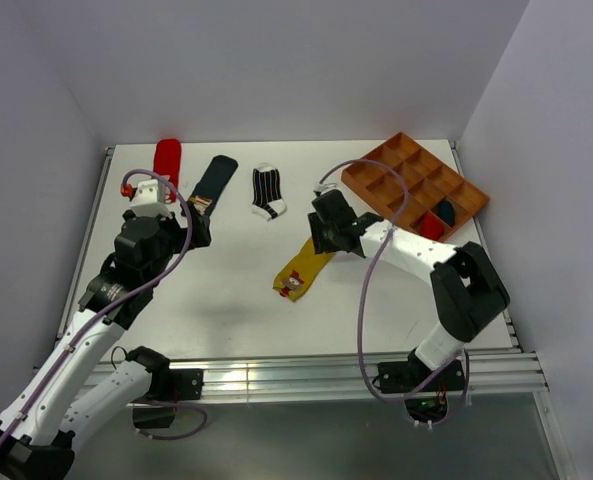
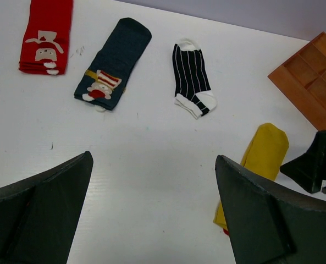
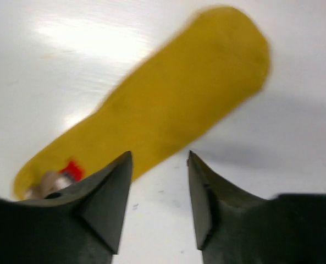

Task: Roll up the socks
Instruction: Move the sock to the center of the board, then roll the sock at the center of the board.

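Observation:
Four socks lie flat on the white table. A red sock [image 1: 167, 160] [image 2: 45, 36] is at the far left, with a navy sock with a patch [image 1: 214, 180] [image 2: 112, 65] beside it. Further right is a black-and-white striped sock [image 1: 267, 190] [image 2: 192, 78]. A mustard yellow sock [image 1: 303, 268] [image 2: 261, 159] [image 3: 168, 104] lies mid-table. My right gripper [image 1: 321, 235] [image 3: 159, 155] hovers at the yellow sock's upper end, partly open, with only bare table between its fingers. My left gripper [image 1: 198, 222] [image 2: 153, 157] stands wide open and empty, near the patched sock.
An orange compartment tray [image 1: 371, 156] [image 2: 294, 88] sits at the back right. A red bundle [image 1: 428, 228] and a navy bundle [image 1: 445, 211] lie in its near compartments. Grey walls close in the table on three sides.

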Tool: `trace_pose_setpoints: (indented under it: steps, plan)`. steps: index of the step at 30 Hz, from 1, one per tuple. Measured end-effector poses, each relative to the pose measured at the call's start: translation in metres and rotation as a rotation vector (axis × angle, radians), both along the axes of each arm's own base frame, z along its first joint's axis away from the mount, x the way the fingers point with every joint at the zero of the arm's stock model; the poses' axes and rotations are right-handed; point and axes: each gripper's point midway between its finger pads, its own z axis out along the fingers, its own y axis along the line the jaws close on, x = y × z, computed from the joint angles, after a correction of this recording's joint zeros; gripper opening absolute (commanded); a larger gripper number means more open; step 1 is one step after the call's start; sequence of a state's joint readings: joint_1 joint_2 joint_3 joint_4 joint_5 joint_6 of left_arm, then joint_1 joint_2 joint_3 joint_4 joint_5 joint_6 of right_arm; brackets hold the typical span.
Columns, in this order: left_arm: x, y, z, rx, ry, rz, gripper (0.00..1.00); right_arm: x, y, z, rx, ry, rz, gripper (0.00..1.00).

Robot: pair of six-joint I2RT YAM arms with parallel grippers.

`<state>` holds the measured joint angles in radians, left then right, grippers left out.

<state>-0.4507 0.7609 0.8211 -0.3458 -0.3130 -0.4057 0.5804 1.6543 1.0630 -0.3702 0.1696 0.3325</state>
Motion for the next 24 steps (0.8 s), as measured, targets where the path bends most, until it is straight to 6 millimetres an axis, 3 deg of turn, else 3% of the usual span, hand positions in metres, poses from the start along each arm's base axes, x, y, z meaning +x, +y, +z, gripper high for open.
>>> trace_pose_setpoints:
  steps: [3,7,14,19,24]
  plan:
    - [0.001,0.002,-0.002,0.001,0.006,0.006,1.00,-0.018,0.033,0.025,0.024,-0.088,0.153,0.63]
    - [0.001,0.003,-0.002,0.001,0.006,0.013,0.99,-0.053,0.067,0.023,0.000,-0.110,0.348,0.63]
    - [0.002,0.005,-0.002,-0.002,0.007,0.022,0.99,-0.107,0.088,-0.001,-0.100,-0.081,0.565,0.57]
    - [0.002,0.007,-0.002,-0.004,0.007,0.027,0.99,-0.125,0.100,-0.011,-0.145,-0.083,0.659,0.56]
    - [0.003,0.009,-0.002,-0.004,0.007,0.033,1.00,-0.131,0.102,-0.031,-0.219,-0.063,0.694,0.55]
